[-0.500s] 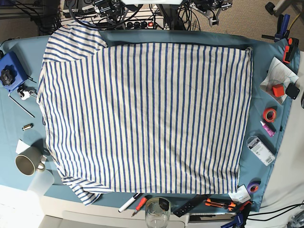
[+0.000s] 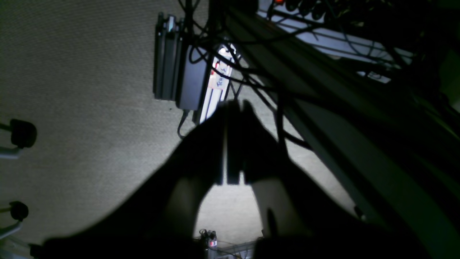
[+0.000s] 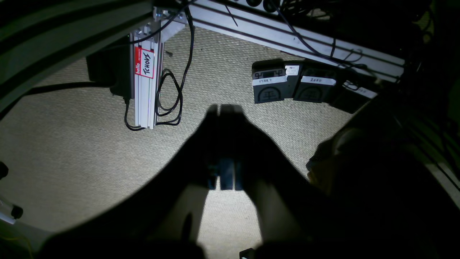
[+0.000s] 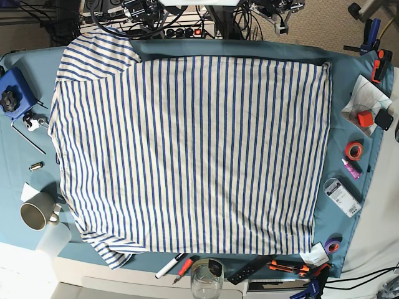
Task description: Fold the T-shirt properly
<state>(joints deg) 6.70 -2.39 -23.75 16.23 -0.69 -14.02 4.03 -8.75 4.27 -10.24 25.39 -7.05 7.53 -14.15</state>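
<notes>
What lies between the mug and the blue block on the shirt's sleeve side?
In the base view: an Allen key and a small cylinder on the teal cloth.

- left gripper (image 2: 233, 142): two broad dark fingers, almost black in silhouette, tapering to flat blunt tips, with a thin pale seam between them.
- right gripper (image 3: 225, 144): same dark wedge-shaped fingers, squared tips, small blue-tinged blocks at their inner base.
- both widen toward the camera into paler, rounded shoulders.
</notes>
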